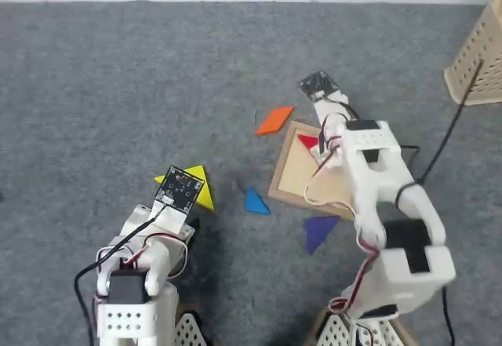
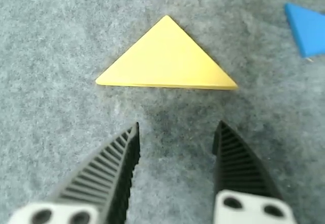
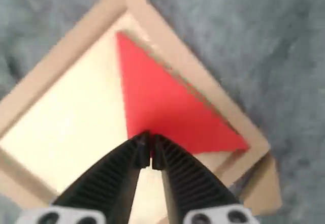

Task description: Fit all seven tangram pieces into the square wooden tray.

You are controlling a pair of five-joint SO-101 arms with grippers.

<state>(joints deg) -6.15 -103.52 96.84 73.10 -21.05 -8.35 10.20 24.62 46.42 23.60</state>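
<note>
On my left arm, the left gripper [image 2: 177,127] is partly open, both fingers resting low over the carpet [image 2: 45,173]. The yellow triangle [image 2: 165,59] lies flat just ahead of the fingertips, its long edge facing them, not yet between them. To grab it well, I judge I should ease forward and close across a narrower part near its far point, pressing down lightly, since the piece is thin. The blue triangle [image 2: 307,26] sits well off to one side, beyond the yellow one.

On my right arm, the right gripper [image 3: 150,138] is pressed together, its tips at the near corner of the red triangle [image 3: 162,107]. That piece lies inside the tray [image 3: 71,122], its long edge along the far wall. Short, gentle nudges should seat it flush.
</note>
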